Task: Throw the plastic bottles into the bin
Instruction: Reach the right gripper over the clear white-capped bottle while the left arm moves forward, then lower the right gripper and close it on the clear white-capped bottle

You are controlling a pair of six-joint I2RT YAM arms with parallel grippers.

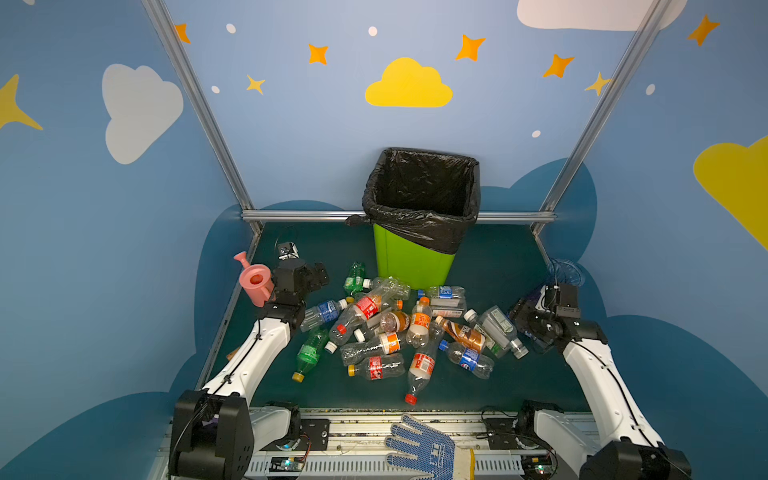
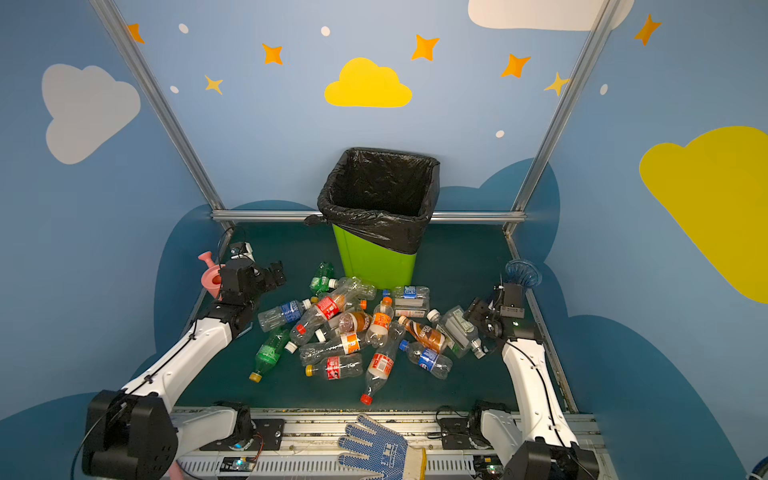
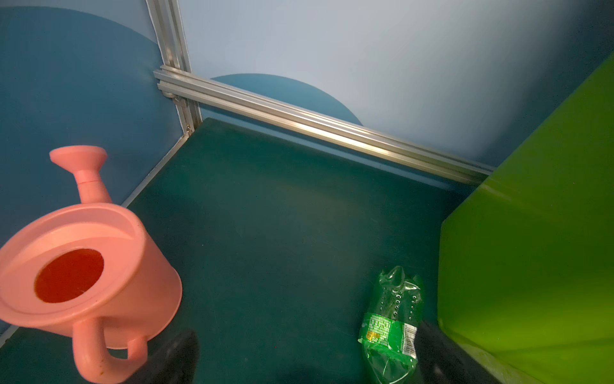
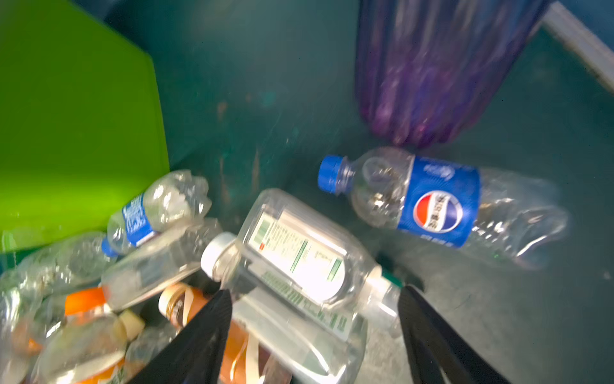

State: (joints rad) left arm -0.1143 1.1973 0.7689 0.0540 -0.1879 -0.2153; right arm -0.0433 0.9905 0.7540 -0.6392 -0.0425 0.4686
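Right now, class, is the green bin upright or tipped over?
Upright: the bin stands on its base, its black-lined mouth facing up, in both top views.

between the left fingers [image 3: 172, 357] the counter [image 3: 282, 216] lies bare right up to the back rail [image 3: 332, 128]. off one finger stands the pink watering can [image 3: 83, 272], close by. off the other lies a crushed green bottle [image 3: 392, 319], right against that finger, and just past it the bin [image 3: 531, 232] wall shuts that side. the right fingers [image 4: 199, 342] straddle a clear white-capped bottle [image 4: 299, 262] lying on a second clear one. the pile of bottles [image 4: 83, 316] crowds one finger; bare counter lies off the other. ahead, a pepsi bottle [image 4: 438, 206] lies across the way, a ribbed vase [image 4: 432, 66] behind it.
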